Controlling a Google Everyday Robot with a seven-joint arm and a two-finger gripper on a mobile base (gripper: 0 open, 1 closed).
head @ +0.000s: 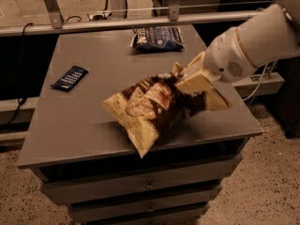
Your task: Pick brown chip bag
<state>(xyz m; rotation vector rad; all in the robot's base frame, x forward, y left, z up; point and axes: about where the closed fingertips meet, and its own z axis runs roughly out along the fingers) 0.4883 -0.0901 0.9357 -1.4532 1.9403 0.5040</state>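
The brown chip bag (150, 109) has a dark brown middle and cream-yellow ends. It hangs tilted in the air above the front right part of the grey table (84, 121), its lower cream end pointing down toward the front edge. My gripper (185, 81) comes in from the right on a white arm and is shut on the bag's upper right end, holding it clear of the tabletop.
A dark blue chip bag (157, 38) lies at the back middle of the table. A small flat dark blue packet (69, 78) lies at the left. Drawers (150, 186) run below the front edge. A metal rail (117, 22) stands behind the table.
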